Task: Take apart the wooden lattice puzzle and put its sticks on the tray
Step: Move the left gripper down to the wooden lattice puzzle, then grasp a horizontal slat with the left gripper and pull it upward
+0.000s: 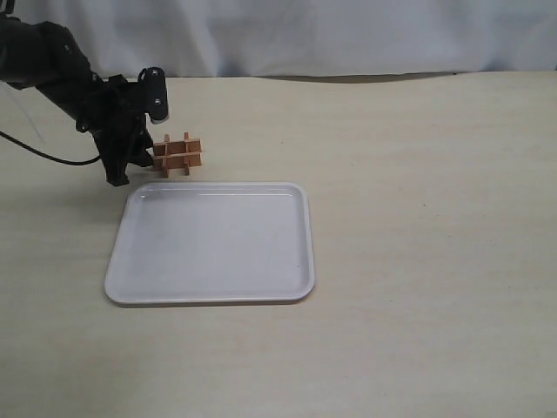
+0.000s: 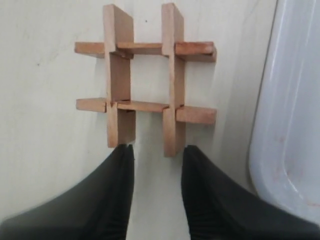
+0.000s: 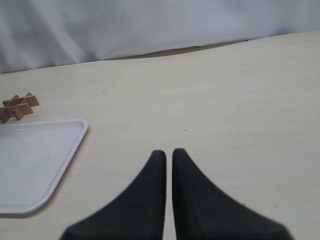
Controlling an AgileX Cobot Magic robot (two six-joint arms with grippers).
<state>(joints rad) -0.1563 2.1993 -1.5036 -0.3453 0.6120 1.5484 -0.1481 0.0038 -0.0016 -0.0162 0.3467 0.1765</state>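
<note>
The wooden lattice puzzle (image 1: 178, 155) (image 2: 145, 80) lies assembled on the table, its four sticks still crossed in a hash shape, just beyond the far left corner of the white tray (image 1: 218, 248). My left gripper (image 1: 146, 159) (image 2: 157, 152) is open right beside it. Its two black fingertips stand at the ends of two sticks, one tip touching or nearly touching a stick end, with only bare table in the gap. My right gripper (image 3: 169, 152) is shut on nothing over bare table, and does not show in the exterior view. Its camera sees the puzzle (image 3: 17, 106) and the tray (image 3: 35, 160) far off.
The tray (image 2: 295, 125) holds nothing and its rim runs close alongside the puzzle. A black cable (image 1: 43, 152) trails from the left arm across the table. A pale cloth backdrop (image 1: 348, 35) closes the far table edge.
</note>
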